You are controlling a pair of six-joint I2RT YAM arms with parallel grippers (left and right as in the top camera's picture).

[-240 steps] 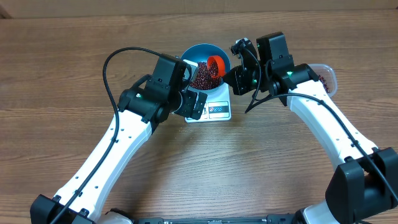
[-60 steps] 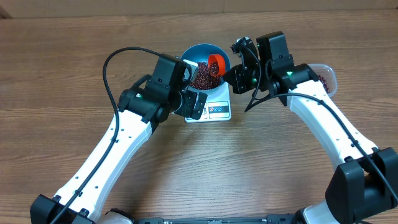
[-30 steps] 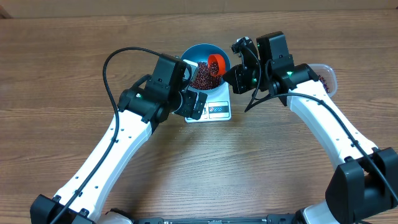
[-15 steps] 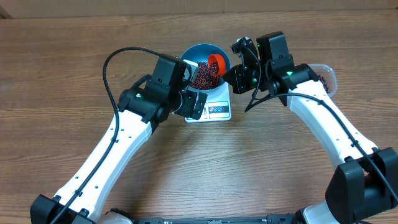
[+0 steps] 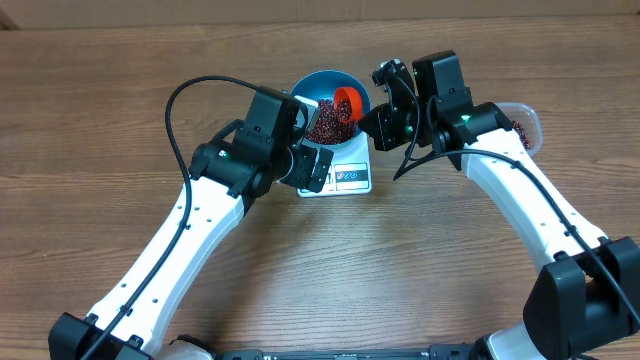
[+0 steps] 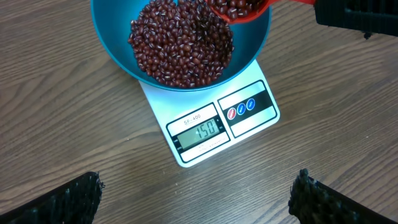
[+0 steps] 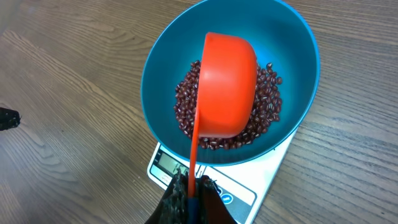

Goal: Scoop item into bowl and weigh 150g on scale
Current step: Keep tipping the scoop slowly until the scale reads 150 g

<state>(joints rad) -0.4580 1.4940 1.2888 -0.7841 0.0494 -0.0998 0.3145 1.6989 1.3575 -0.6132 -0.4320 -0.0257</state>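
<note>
- The right gripper [image 7: 191, 198] is clamped tight on the thin handle of an orange-red scoop [image 7: 227, 84], with its fingers pinched together at the handle's end.
- The scoop hangs over the blue bowl [image 7: 295, 46], tipped onto its side. From the left wrist camera you can see beans sitting in its mouth.
- Down in the bowl, the dark red-brown beans [image 6: 183, 43] are piled in a loose heap that covers the bottom.
- The bowl stands on the white scale [image 6: 208, 102] and covers its far part. The display and the label panel poke out on the near side.
- The display [image 6: 202, 132] reads 150.
- The left gripper [image 6: 199, 202] has its jaws spread wide apart and holds nothing. It hovers over the wooden table [image 5: 100, 100] just this side of the scale, with one dark fingertip at each lower corner of its own camera's view.
- Off to the right there's a clear tub [image 5: 527, 120] with beans in it, partly hidden behind the right arm.
</note>
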